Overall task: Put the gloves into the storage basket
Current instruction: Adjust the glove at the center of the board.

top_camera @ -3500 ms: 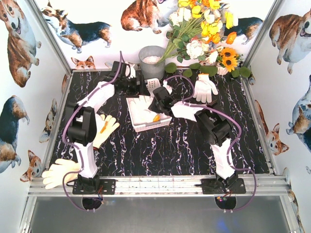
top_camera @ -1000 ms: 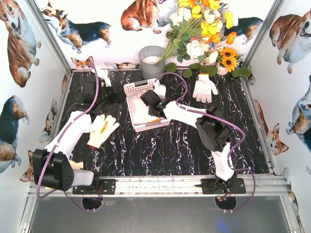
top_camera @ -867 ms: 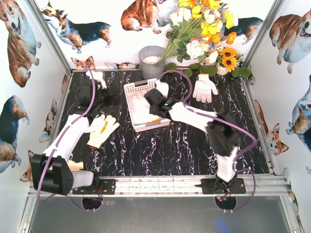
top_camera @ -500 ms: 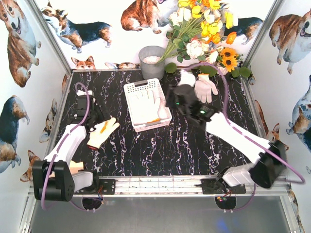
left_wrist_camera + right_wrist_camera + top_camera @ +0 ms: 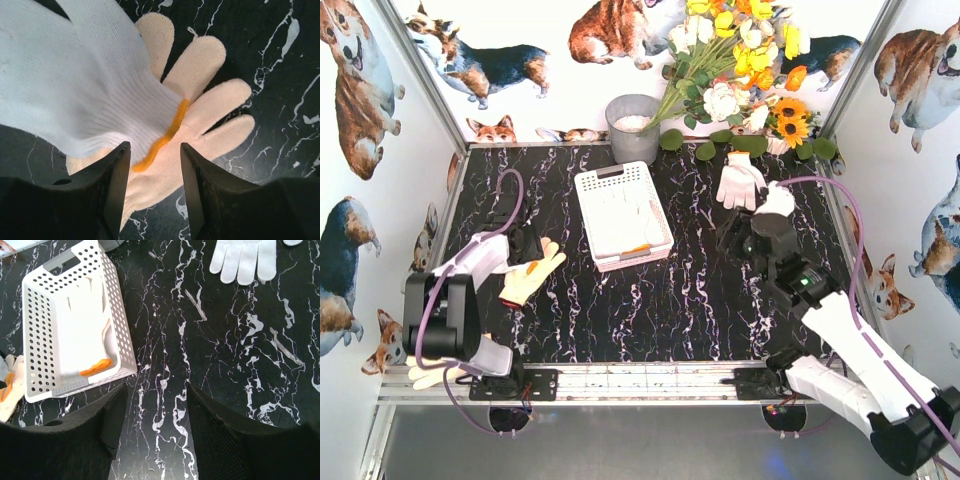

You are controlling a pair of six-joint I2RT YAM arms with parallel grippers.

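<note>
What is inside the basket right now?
White gloves lie flat in the basket, one showing an orange cuff at the near end. The top glove covers whatever is under it, so their count cannot be told.

White perforated basket (image 5: 35,350), white glove (image 5: 75,85) with orange cuff band, cream glove (image 5: 215,100), black table (image 5: 225,365) veined white

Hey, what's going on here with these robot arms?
Gloves are going into the white basket; a few lie inside already. The left hand straddles the orange-trimmed cuff of a glove on the table, not pinched yet. The right hand hangs open and empty near another white glove.
</note>
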